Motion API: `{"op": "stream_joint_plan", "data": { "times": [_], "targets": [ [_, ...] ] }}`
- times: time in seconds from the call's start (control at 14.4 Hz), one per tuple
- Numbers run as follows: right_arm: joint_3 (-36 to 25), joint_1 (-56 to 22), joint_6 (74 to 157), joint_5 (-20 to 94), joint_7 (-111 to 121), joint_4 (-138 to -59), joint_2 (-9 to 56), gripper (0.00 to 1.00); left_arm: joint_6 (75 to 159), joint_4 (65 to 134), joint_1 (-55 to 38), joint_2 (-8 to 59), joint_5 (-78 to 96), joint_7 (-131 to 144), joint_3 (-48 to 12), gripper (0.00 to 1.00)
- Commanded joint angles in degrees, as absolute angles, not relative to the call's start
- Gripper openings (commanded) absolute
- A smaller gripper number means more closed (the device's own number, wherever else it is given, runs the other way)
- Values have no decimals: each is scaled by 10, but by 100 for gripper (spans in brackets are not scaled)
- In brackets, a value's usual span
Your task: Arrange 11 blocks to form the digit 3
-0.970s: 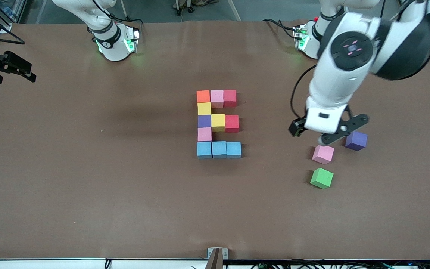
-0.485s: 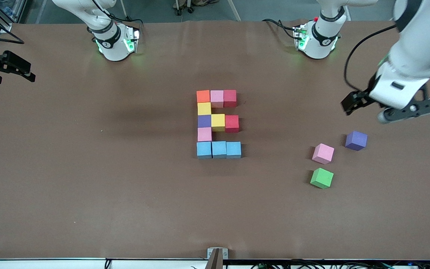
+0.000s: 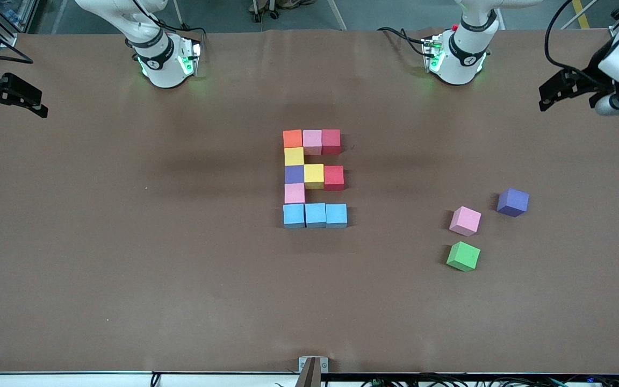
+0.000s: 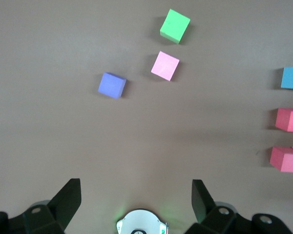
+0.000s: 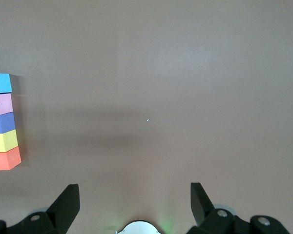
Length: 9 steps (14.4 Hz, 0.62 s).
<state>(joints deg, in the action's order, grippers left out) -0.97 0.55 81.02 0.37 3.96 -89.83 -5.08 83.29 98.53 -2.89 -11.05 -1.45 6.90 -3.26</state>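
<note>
The digit 3 [image 3: 314,178] stands complete — bars toward the left arm's end.

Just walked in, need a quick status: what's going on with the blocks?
Nothing is being handled right now. The digit 3 stands finished mid-table, eleven blocks in three short bars joined by one column. The left end effector is open and empty, up over the left arm's end of the table. The right end effector is open and empty, waiting at the right arm's end. Three spare cubes sit toward the left arm's end: pink, purple, green.
</note>
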Motion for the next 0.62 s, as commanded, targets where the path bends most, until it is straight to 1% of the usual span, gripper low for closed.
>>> {"op": "stream_joint_plan", "data": {
  "times": [0.0,0.21,0.35,0.55],
  "targets": [
    [-7,11,810,-4,47,-911,-64,100,840,1007,-38,-131,-5,62,-33,100],
    [-6,11,811,-4,47,-911,-64,100,844,1000,-36,-123,-4,62,-34,100],
    [-6,10,810,-4,47,-910,-64,100,844,981,-37,-106,-5,62,-34,100],
    [-4,10,809,-4,41,-910,-64,100,840,972,-38,-105,-4,64,-36,100]
  ]
}}
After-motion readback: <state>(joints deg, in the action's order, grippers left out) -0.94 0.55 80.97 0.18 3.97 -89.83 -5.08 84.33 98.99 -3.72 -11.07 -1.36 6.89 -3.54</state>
